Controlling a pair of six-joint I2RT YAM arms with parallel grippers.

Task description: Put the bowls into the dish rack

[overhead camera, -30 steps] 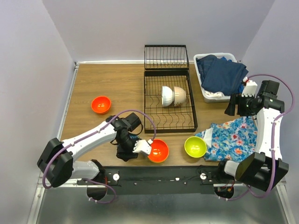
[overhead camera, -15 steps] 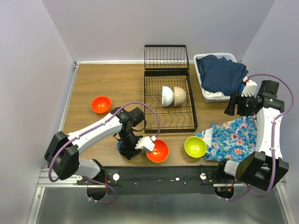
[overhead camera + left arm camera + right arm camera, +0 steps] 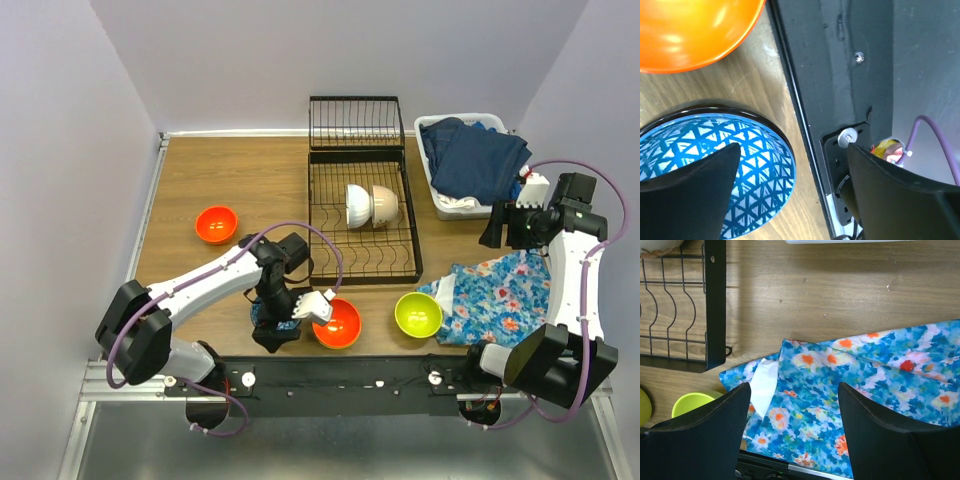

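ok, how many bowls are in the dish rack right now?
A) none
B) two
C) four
B: a white bowl and a cream bowl stand on edge side by side in the slotted section of the dish rack; no other bowl is in it.

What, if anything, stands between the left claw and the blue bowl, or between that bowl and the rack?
Nothing visible. The open left claw hangs right over the blue bowl; the orange bowl sits beside it, off the line to the rack.
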